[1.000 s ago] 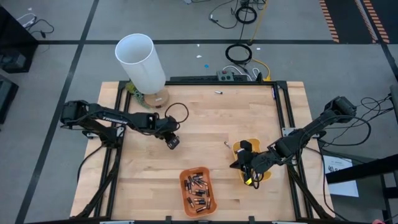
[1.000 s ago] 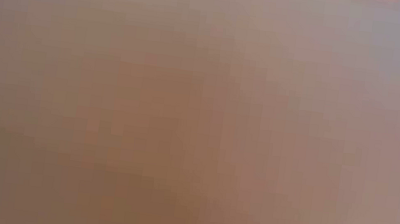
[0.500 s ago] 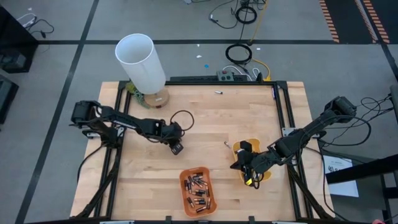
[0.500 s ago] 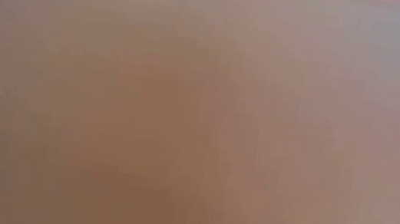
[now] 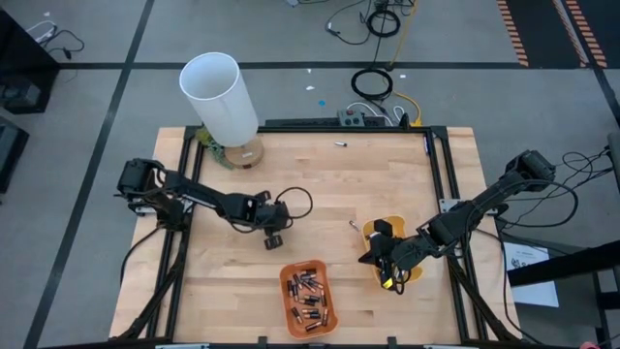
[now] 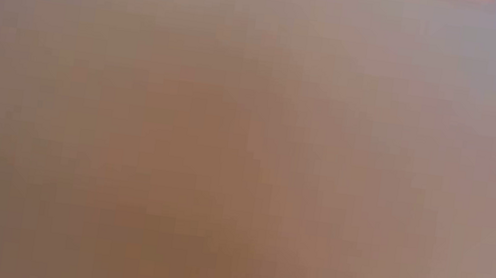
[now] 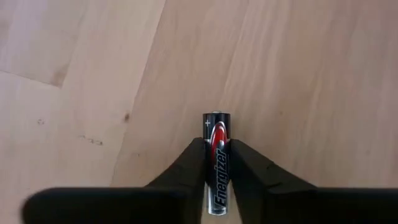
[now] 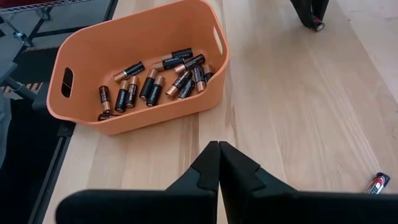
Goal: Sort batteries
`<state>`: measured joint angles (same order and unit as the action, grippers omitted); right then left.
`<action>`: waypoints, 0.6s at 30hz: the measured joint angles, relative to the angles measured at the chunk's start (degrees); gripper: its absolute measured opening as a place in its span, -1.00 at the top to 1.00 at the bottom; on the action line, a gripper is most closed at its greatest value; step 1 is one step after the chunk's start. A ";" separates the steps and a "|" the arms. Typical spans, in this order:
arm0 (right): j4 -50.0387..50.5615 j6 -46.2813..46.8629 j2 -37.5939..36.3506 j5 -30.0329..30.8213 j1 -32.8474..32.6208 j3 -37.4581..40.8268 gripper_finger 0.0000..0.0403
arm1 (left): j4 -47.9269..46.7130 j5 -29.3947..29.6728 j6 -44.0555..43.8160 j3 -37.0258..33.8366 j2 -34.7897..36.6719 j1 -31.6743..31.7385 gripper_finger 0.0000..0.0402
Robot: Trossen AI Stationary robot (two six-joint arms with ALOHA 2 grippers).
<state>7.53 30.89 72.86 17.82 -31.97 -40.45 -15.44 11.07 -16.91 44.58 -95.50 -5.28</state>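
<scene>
Item: one battery (image 7: pixel 216 163), black with a red band and silver lettering, clamped between the two fingers (image 7: pixel 186 165) of my left pincer (image 5: pixel 274 237); in the left wrist view its capped end juts out past the fingertips over bare wood. In the high view that pincer sits left of centre on the table (image 5: pixel 320 184), just up and left of the orange tray.

Item: orange tray (image 5: pixel 306 294), lower centre of the high view, holding a heap of dark batteries with coppery ends (image 8: pixel 152 81). No obstacle between it and my left pincer that I can see.

Item: right pincer (image 5: pixel 386 264), fingers pressed together with nothing between them, over a yellow tray (image 5: pixel 418 272) at lower right of the high view; its arm covers most of that tray.

Item: a loose black-and-red battery (image 8: pixel 377 183), lying on the wood at the lower right edge of the right wrist view.

Item: tall white tube (image 5: pixel 219 97), upper left of the high view, standing on a round wooden base (image 5: pixel 244 153) at the table's far corner.

Low view: a uniform brown blur; I can tell nothing from it.

Change noted: over the last second my left arm has stretched rightward and downward in the high view, carrying the pincer nearer the orange tray. Right arm unmoved.
</scene>
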 joint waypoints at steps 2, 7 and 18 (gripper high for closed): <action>0.00 0.00 0.00 0.01 0.00 0.00 1.00 | 0.09 -1.52 -0.46 0.08 0.09 0.44 0.78; 0.00 -0.02 0.00 0.01 0.00 0.00 1.00 | 3.47 -3.81 -0.13 0.11 -0.09 0.90 0.77; 2.76 -1.40 -2.71 9.77 -0.01 -0.05 1.00 | 9.30 -4.01 12.44 11.25 1.86 2.26 0.78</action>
<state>10.29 29.50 70.15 27.60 -31.97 -40.50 -6.13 7.06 -4.48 55.83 -93.65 -3.01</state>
